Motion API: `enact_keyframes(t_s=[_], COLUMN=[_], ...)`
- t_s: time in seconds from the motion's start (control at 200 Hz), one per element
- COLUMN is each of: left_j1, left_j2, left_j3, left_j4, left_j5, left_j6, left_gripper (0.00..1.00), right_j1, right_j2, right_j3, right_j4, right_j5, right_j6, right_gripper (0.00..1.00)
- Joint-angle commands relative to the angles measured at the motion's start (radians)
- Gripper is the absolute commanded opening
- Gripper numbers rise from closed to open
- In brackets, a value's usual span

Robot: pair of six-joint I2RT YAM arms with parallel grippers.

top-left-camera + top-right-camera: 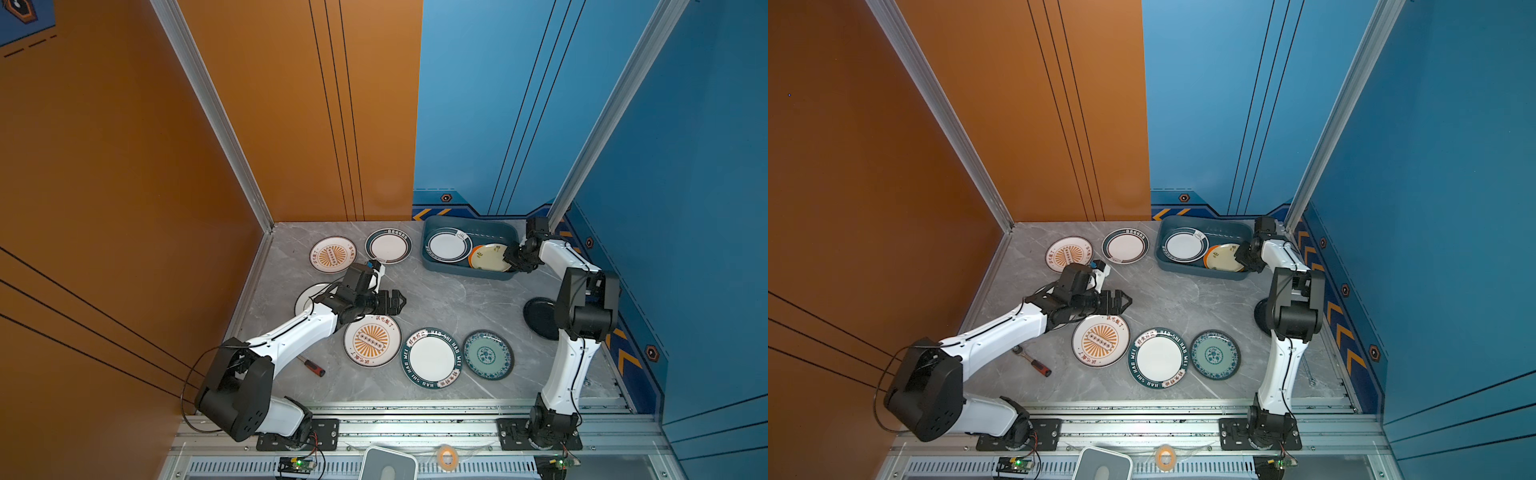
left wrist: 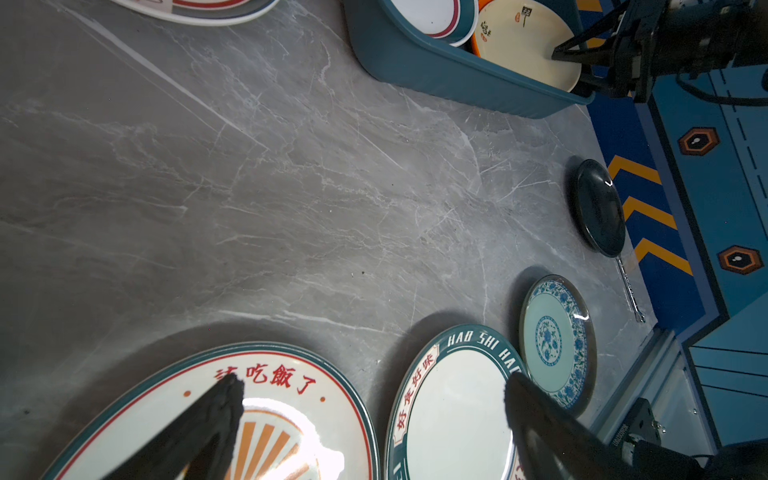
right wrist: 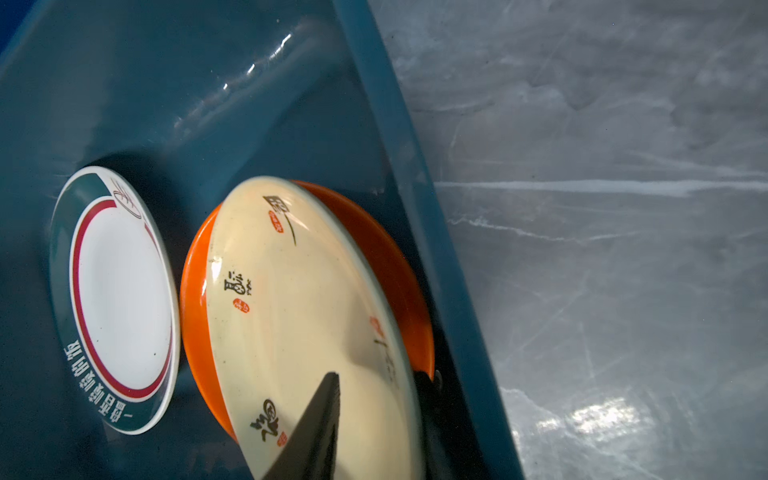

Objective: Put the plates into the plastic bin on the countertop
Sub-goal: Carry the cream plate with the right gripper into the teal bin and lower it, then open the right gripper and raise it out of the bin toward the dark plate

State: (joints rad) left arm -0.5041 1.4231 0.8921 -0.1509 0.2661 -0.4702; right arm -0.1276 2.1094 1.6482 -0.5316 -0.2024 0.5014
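The teal plastic bin (image 1: 457, 272) stands at the back right of the countertop (image 1: 449, 299). It holds a dark-rimmed white plate (image 1: 448, 245) and a cream plate (image 3: 299, 299) leaning on an orange plate (image 3: 193, 291). My right gripper (image 1: 510, 259) is open at the bin's right end, its jaws parted loosely around the cream plate's rim. My left gripper (image 1: 399, 301) hangs open and empty above the bare counter, beside a sunburst plate (image 1: 372, 340). Near it lie a lettered green-rimmed plate (image 1: 431, 358), a teal-patterned plate (image 1: 488, 354) and, further right, a black plate (image 1: 540, 318).
At the back left lie a smaller sunburst plate (image 1: 332, 254) and a green-rimmed white plate (image 1: 388, 246). A white plate (image 1: 307, 297) is partly hidden under the left arm. A red-handled screwdriver (image 1: 313, 368) lies front left. Aluminium rails (image 1: 415, 411) edge the front.
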Motion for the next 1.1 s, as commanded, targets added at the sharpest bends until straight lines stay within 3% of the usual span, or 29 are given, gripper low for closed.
enact_keyframes(t_s=[0.0, 0.516, 0.946, 1.096], left_j1=[0.006, 0.006, 0.005, -0.014], left_j2=[0.007, 0.008, 0.013, 0.006], left_j3=[0.004, 0.001, -0.001, 0.007], left_j4=[-0.024, -0.026, -0.027, -0.03], left_j5=[0.023, 0.024, 0.036, 0.054], left_j6=[0.023, 0.024, 0.035, 0.083], left_gripper=[0.99, 0.99, 0.99, 1.0], right_j1=[-0.014, -0.004, 0.114, 0.141], right_j2=[-0.022, -0.065, -0.063, -0.13], right_j3=[-0.024, 0.006, 0.117, 0.117], right_j4=[-0.046, -0.114, -0.221, -0.221], right_j5=[0.072, 0.188, 0.471, 0.506], right_j6=[-0.01, -0.053, -0.173, -0.182], right_gripper=[0.36, 0.49, 0.51, 0.5])
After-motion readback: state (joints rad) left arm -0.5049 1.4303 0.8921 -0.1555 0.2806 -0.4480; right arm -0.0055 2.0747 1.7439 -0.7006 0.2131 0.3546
